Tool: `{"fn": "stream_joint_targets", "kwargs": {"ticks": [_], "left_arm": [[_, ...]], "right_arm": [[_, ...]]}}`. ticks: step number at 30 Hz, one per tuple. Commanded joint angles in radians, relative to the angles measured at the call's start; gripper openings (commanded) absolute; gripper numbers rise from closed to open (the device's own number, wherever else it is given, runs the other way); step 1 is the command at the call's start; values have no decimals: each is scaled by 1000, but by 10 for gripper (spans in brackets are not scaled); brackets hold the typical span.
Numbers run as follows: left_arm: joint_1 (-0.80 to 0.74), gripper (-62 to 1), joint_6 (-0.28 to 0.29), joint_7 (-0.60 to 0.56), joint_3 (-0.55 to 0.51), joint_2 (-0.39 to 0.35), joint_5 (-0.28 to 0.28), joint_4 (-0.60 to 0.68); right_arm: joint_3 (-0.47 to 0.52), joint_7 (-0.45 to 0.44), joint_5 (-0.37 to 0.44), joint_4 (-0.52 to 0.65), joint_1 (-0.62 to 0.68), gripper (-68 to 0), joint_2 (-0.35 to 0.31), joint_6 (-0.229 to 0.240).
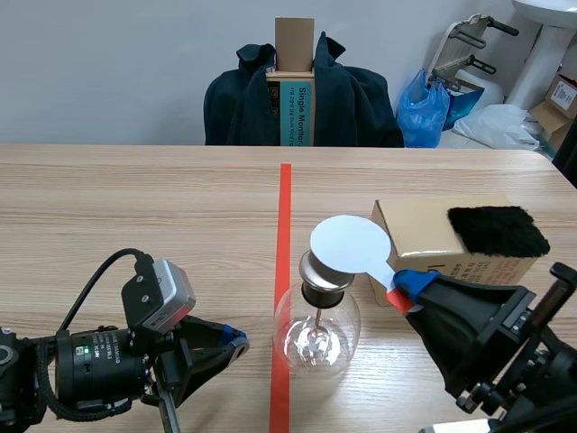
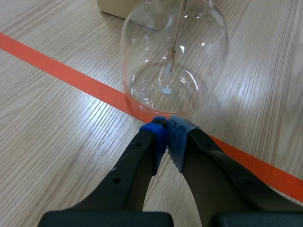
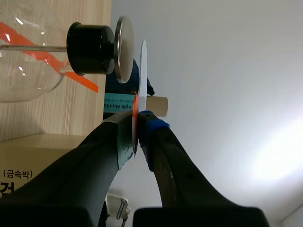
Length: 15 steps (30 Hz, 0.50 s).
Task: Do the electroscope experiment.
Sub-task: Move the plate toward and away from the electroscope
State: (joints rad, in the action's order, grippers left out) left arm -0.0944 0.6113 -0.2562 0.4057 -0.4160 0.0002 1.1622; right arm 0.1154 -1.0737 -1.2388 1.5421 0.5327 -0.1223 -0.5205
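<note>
You have the wooden table (image 1: 135,198) before you. On it the cardboard box (image 1: 424,236) lies at about 2 o'clock from the electroscope (image 1: 317,329), a round glass flask that stands on the orange line. A black fur pad (image 1: 498,230) rests on the far end of the box.

Your right gripper (image 3: 137,123) comes in from 4 o'clock and is closed on the red handle of the white disc (image 1: 350,244). The disc stands just above the metal top plate (image 3: 124,49) of the flask, and the right wrist view shows a thin gap between them. Your left gripper (image 2: 168,130) lies low at 8 o'clock from the flask. Its pads meet on nothing, and the tips are almost at the glass wall.

I judge the step in hand is to present the disc to the plate (probably it should be charged from the fur). For the next move, close this small gap slowly and keep the disc flat to the plate. Do not push the flask sideways. Then watch the thin leaf (image 2: 171,60) on the rod inside; I cannot tell if it is spread.
</note>
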Motion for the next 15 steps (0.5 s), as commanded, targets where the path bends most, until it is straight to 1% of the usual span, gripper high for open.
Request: {"fn": "stream_joint_targets", "kwargs": {"ticks": [1, 8, 15], "left_arm": [[-3, -592, 4, -13, 0, 5, -10, 21], [-3, -592, 4, -13, 0, 5, -10, 21], [-3, -592, 4, -13, 0, 5, -10, 21]], "right_arm": [[1, -12, 12, 18, -1, -667, -2, -11], [1, -50, 12, 18, -1, -667, -2, -11], [1, -42, 12, 18, -1, -667, -2, -11]]}}
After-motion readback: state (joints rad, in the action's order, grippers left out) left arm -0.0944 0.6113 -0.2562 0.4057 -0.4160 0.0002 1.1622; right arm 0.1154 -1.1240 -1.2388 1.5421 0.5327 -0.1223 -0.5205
